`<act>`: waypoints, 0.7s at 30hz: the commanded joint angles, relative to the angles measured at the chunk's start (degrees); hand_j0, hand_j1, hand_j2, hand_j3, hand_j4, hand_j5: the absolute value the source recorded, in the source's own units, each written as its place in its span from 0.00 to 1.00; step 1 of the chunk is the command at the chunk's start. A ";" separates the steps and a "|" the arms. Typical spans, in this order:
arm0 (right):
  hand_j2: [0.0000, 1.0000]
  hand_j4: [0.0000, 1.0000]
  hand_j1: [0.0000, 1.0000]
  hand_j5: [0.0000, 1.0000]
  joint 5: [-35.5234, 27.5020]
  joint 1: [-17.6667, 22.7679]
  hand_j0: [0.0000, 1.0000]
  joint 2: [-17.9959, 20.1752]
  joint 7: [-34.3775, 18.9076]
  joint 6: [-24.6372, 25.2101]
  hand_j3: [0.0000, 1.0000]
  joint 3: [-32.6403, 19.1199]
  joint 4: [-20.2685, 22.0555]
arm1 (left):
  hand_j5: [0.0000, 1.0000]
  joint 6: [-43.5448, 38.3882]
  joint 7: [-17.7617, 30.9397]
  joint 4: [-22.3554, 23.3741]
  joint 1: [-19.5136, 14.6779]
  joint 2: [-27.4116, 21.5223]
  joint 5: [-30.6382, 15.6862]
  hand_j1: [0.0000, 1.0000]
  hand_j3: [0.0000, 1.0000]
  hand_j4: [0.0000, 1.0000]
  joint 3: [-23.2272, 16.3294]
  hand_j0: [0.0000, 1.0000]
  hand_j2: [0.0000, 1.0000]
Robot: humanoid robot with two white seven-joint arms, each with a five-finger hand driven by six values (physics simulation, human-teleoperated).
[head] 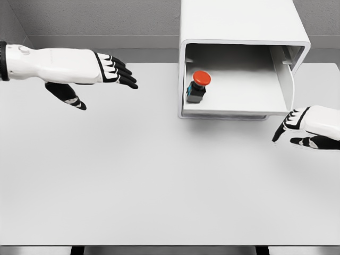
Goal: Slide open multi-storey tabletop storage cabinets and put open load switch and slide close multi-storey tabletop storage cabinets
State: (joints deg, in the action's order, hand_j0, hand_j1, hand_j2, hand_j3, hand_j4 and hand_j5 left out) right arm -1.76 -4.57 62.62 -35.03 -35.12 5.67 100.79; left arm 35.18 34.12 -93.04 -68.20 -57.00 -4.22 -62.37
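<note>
We note the table [133, 180], a pale flat top that fills most of the head view. At about one o'clock from its centre stands the storage cabinet [239, 21], a white rounded box, with its drawer [241, 98] slid out toward us and open on top. We judge the cabinet shell stiff and fairly heavy, unlikely to shift; the drawer looks thin-walled and light, smooth enough to be slippery under fingertips, so for the closing push we would press flat on its front lip, near the middle, rather than pinch a corner. Our left hand [95, 69] reaches in at ten o'clock, above the table and well apart from the cabinet, fingers extended and slightly spread, holding nothing. Our right hand [311, 126] sits at three o'clock, just beside the drawer's front right corner, fingers loose and apart, also empty; we cannot tell whether it touches the lip. The load switch [198, 87] rests inside the drawer at its left end, upright, red mushroom cap over a small dark body. We judge it rigid, light and top-heavy, best gripped on the body.
</note>
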 commanded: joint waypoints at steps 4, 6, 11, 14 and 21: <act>0.58 0.58 0.58 0.58 -0.35 -0.88 0.58 -0.49 0.03 0.12 0.58 2.86 0.02 | 1.00 -0.18 -0.02 0.32 0.00 0.66 1.14 1.00 1.00 1.00 -1.70 1.00 1.00; 0.59 0.59 0.59 0.59 -0.35 -2.02 0.59 -0.57 0.03 0.12 0.59 3.82 0.02 | 1.00 -0.18 -0.02 0.32 0.00 0.66 1.23 1.00 1.00 1.00 -2.14 1.00 1.00; 0.59 0.59 0.59 0.59 -0.35 -6.50 0.59 -1.36 0.03 0.12 0.59 7.60 0.02 | 1.00 -0.18 0.07 0.32 0.00 0.66 1.32 1.00 1.00 1.00 -3.37 1.00 1.00; 0.59 0.59 0.59 0.59 -0.27 -6.94 0.59 -1.63 0.03 0.12 0.59 7.69 -0.07 | 1.00 -0.18 0.07 0.32 0.00 0.75 1.32 1.00 1.00 1.00 -3.46 1.00 1.00; 0.59 0.59 0.59 0.59 -0.27 -10.46 0.59 -2.68 0.03 0.12 0.59 9.80 -0.07 | 1.00 -0.18 0.07 0.32 0.00 0.75 1.32 1.00 1.00 1.00 -4.60 1.00 1.00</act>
State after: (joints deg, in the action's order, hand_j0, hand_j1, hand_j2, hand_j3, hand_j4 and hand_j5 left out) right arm -1.69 -15.12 60.17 -35.02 -35.15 14.74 100.71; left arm 35.16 34.21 -92.73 -68.20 -56.22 -2.57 -66.65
